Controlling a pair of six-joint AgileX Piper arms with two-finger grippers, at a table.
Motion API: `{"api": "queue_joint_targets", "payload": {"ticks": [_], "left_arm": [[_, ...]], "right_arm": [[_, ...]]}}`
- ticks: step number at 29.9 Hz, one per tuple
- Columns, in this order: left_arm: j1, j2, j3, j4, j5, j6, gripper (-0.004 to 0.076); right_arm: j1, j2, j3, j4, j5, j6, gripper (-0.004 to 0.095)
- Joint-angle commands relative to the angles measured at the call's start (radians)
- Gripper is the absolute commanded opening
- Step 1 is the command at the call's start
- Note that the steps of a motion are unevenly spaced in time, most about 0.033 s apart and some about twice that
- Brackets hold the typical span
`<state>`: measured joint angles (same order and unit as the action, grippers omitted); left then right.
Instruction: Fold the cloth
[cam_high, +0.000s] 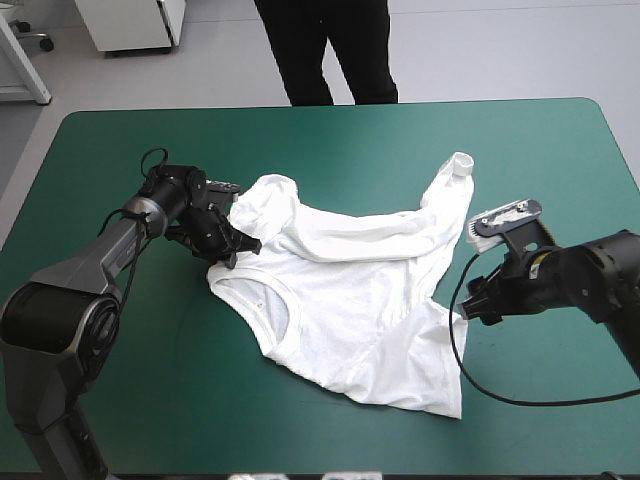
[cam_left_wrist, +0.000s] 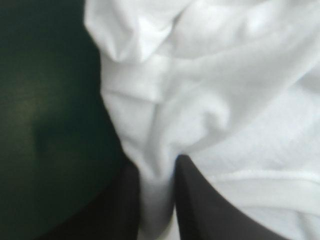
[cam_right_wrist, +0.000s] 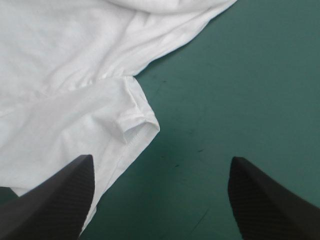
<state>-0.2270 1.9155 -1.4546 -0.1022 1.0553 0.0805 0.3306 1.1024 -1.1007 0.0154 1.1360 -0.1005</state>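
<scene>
The white T-shirt (cam_high: 350, 300) lies loosely spread and wrinkled in the middle of the table, collar toward the left, one sleeve (cam_high: 455, 175) reaching toward the far right. My left gripper (cam_high: 236, 246) sits at the shirt's left edge near the collar. In the left wrist view the left gripper (cam_left_wrist: 157, 200) is closing on a fold of the T-shirt (cam_left_wrist: 225, 100). My right gripper (cam_high: 478, 300) hovers just off the shirt's right edge. In the right wrist view the right gripper (cam_right_wrist: 161, 160) is open over the cover, with a hemmed corner of the T-shirt (cam_right_wrist: 60, 75) just ahead of one finger.
The teal-green cover (cam_high: 130, 400) surrounds the shirt on all sides, with wide strips along the near edge and the far edge (cam_high: 330, 110).
</scene>
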Motion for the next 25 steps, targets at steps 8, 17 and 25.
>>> {"api": "queue_joint_targets", "payload": {"ticks": [8,17,25], "left_arm": [[-0.001,-0.035,-0.017,-0.001,-0.007,-0.001,-0.0009],[-0.001,-0.035,-0.017,0.000,-0.007,0.003,-0.0009],[-0.001,-0.035,-0.017,0.000,-0.007,0.014,-0.0009]], "right_arm": [[0.003,0.131,0.185,0.128,-0.252,-0.089,0.0702],[0.003,0.308,0.202,0.133,-0.347,-0.143,0.0702],[0.003,0.424,0.202,0.159,-0.370,-0.162,0.0646]]}}
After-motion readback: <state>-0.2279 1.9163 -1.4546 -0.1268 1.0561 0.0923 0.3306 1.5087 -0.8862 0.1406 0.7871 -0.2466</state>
